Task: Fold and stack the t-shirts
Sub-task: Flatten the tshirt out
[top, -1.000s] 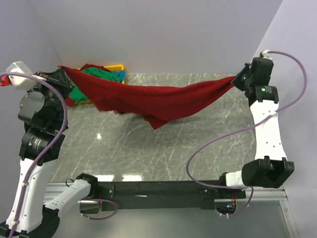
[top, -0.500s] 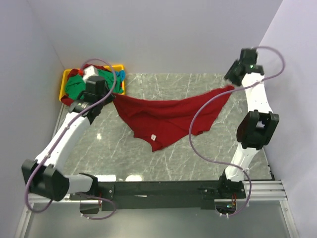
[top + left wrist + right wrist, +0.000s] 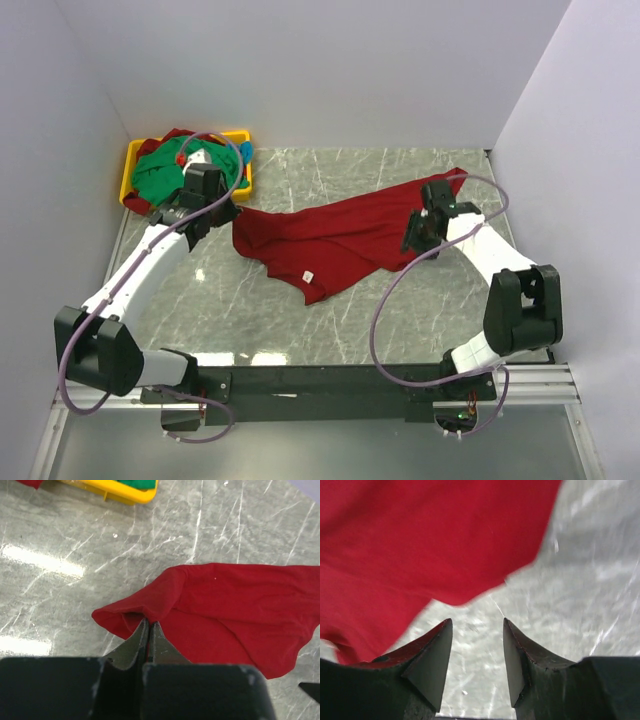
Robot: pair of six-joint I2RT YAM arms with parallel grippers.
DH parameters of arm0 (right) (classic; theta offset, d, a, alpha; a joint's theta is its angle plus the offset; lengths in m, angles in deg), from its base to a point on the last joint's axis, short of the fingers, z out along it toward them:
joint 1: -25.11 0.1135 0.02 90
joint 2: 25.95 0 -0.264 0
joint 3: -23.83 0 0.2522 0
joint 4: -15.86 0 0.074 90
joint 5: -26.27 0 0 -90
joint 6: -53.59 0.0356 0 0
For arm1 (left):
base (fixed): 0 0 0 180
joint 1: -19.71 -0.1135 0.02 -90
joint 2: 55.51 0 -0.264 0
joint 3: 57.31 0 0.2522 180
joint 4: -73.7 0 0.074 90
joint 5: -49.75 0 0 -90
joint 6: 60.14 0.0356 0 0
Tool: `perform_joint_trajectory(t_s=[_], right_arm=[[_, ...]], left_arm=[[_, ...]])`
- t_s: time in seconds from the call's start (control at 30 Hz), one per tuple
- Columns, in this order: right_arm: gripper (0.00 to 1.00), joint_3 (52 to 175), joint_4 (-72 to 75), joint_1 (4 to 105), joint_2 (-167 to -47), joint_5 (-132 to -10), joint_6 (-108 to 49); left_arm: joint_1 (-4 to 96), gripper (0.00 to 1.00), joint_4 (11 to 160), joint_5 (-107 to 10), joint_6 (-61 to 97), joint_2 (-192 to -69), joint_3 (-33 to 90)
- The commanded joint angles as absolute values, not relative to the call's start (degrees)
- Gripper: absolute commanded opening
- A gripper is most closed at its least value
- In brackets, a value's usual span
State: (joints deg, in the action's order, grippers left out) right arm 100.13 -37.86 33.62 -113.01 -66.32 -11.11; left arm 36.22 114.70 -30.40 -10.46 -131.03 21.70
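A deep red t-shirt (image 3: 340,232) lies crumpled and spread across the marble table, its white neck label (image 3: 309,275) near the front point. My left gripper (image 3: 228,213) is shut on the shirt's left corner; in the left wrist view the fingertips (image 3: 149,624) pinch a raised fold of the red cloth (image 3: 235,605). My right gripper (image 3: 416,240) stands open low over the table by the shirt's right part. In the right wrist view nothing lies between its jaws (image 3: 476,622), and the red cloth (image 3: 420,540) ends just ahead of them. More t-shirts, green (image 3: 160,172), blue (image 3: 245,157) and red (image 3: 178,136), are heaped at the back left.
A yellow plastic tray (image 3: 131,160) holds the heaped shirts in the back left corner; its rim (image 3: 125,494) shows in the left wrist view. White walls close in the left, back and right. Bare marble (image 3: 350,310) lies in front of the shirt.
The right gripper has opened and let go of the shirt's right end, then swung down toward the near side. The shirt, earlier stretched in the air, now rests on the table.
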Motion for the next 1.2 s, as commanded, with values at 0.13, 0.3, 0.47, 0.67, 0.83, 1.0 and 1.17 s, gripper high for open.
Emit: perform_joint_trajectory(t_s=[0.13, 0.3, 0.47, 0.67, 0.83, 1.0, 1.17], right_arm=[[0.45, 94.5, -35.6, 33.7, -111.2, -64.3, -9.3], [0.44, 94.2, -33.6, 33.7, -113.8, -65.0, -9.2], [0.44, 94.1, -30.9, 33.5, -116.6, -64.4, -9.6], [0.44, 93.0, -29.1, 33.5, -118.8, -64.9, -9.8], [0.44, 93.0, -28.2, 33.5, -120.1, -64.2, -10.0], [0.44, 92.2, -26.4, 33.5, -120.4, -63.8, -10.1], [0.45, 91.3, -24.4, 33.5, -121.2, -63.8, -10.3]], left_arm=[[36.0, 0.00, 112.4, -31.9, -11.6, -131.4, 23.2], [36.0, 0.00, 113.2, -31.4, -11.5, -131.2, 23.0], [36.0, 0.00, 114.1, -30.8, -11.0, -130.7, 23.0], [36.0, 0.00, 115.3, -29.9, -10.9, -130.8, 24.0], [36.0, 0.00, 115.1, -30.2, -10.9, -131.1, 25.0], [35.9, 0.00, 116.0, -29.8, -10.1, -131.8, 26.8], [36.0, 0.00, 116.1, -29.9, -10.0, -131.9, 27.2]])
